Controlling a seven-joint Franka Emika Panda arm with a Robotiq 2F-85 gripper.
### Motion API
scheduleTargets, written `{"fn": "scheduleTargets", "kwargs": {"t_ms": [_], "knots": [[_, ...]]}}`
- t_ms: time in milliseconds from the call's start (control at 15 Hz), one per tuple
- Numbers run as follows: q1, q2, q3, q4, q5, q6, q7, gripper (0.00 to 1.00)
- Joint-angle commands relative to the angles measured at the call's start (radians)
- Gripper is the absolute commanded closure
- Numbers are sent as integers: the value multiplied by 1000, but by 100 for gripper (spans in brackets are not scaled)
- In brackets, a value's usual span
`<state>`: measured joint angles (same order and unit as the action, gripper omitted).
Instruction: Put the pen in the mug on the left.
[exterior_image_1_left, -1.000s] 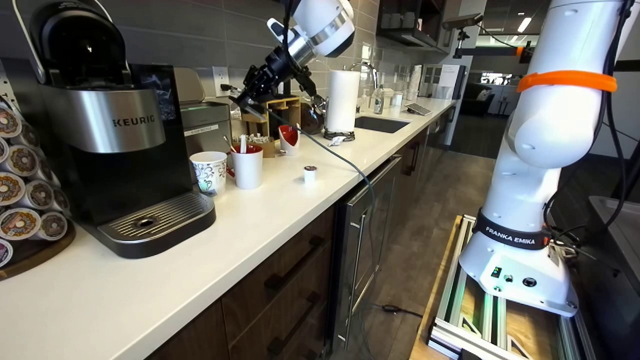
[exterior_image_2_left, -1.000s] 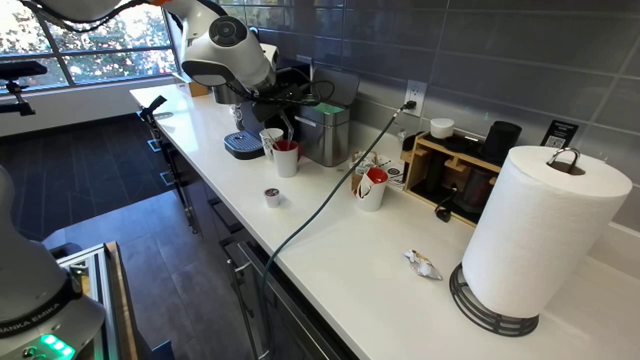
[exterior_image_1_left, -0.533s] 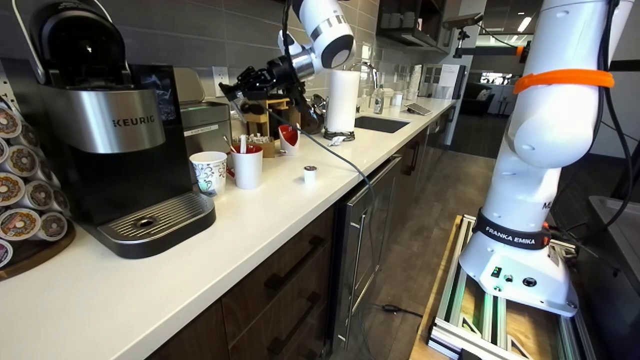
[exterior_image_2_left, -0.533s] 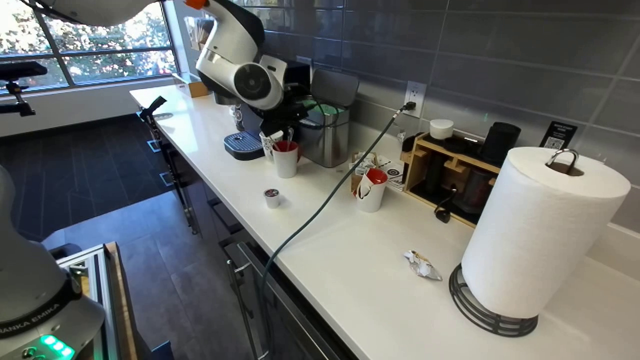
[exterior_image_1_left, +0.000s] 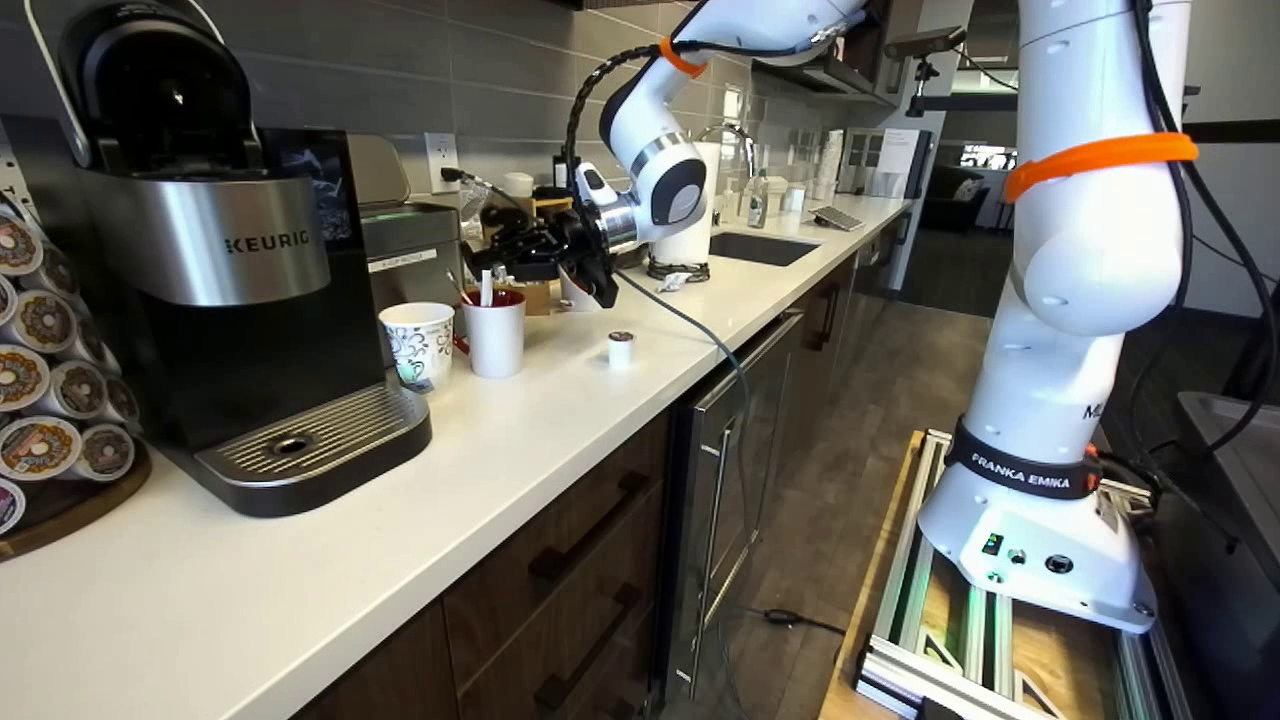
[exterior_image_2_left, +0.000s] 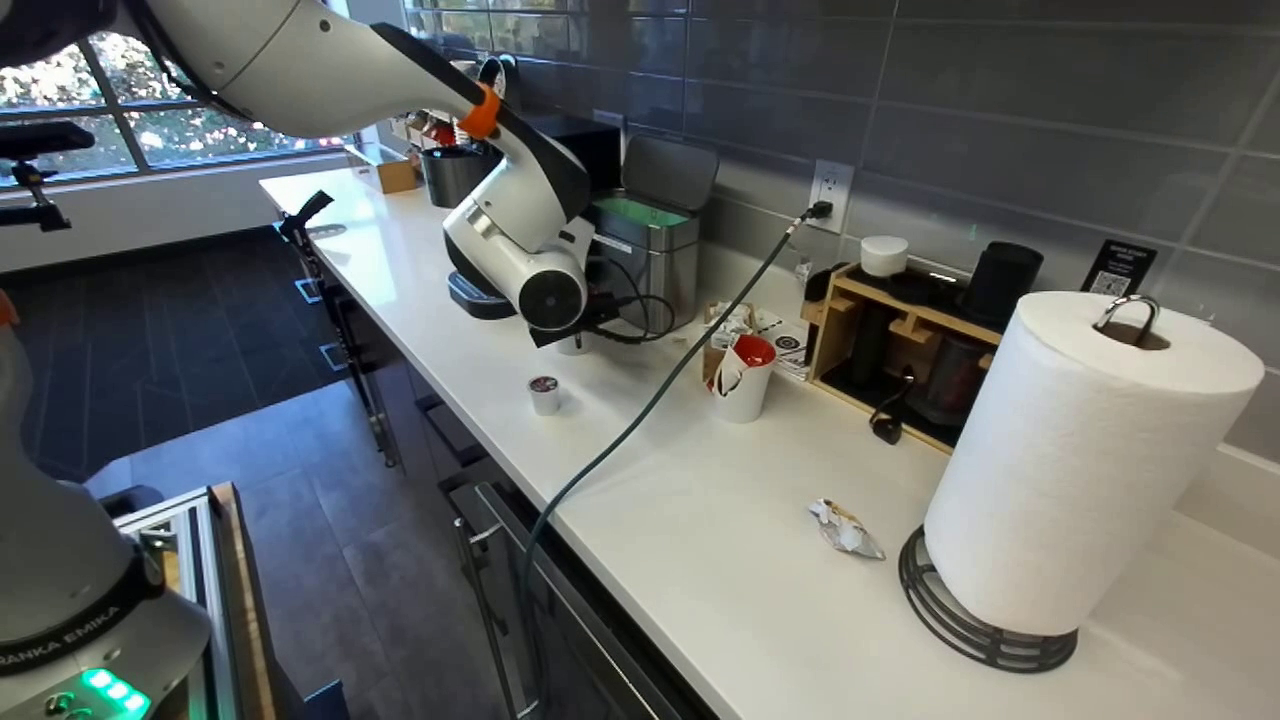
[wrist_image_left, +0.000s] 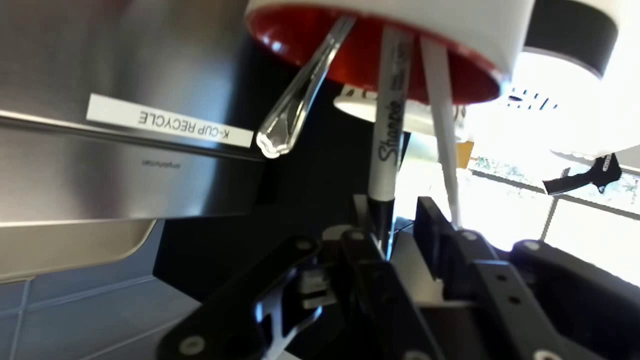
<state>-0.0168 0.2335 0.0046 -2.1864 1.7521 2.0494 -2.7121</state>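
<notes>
The pen is a white Sharpie (wrist_image_left: 390, 115) with a dark end. It stands in a white mug (exterior_image_1_left: 497, 340) with a red inside, and its upper part shows in an exterior view (exterior_image_1_left: 487, 287). In the wrist view the mug (wrist_image_left: 480, 25) appears upside down. My gripper (wrist_image_left: 394, 212) is open, with the pen's dark end between its fingers, near the left one. A gap shows between the pen and the right finger. A patterned cup (exterior_image_1_left: 418, 340) stands beside the mug. In an exterior view my wrist hides the gripper and most of the mug (exterior_image_2_left: 573, 346).
A clear utensil handle (wrist_image_left: 300, 100) and a white stick (wrist_image_left: 442, 110) share the mug. A coffee machine (exterior_image_1_left: 250, 300), a steel bin (exterior_image_2_left: 650, 260), a small pod (exterior_image_1_left: 620, 350), another red-lined cup (exterior_image_2_left: 743, 385) and a cable (exterior_image_2_left: 640, 420) are nearby.
The gripper has come down from above the counter and tilted to about level beside the mug's top. The arm has reached lower and further over the counter. The cups and pod have not moved.
</notes>
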Motion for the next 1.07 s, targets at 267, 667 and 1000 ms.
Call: {"fn": "scheduleTargets", "kwargs": {"t_ms": [267, 667, 1000], "knots": [[-16, -189, -54, -78, 38, 1, -43, 7], [7, -408, -16, -267, -335, 145, 63, 0], [-5, -581, 19, -414, -632, 124, 89, 0]]}}
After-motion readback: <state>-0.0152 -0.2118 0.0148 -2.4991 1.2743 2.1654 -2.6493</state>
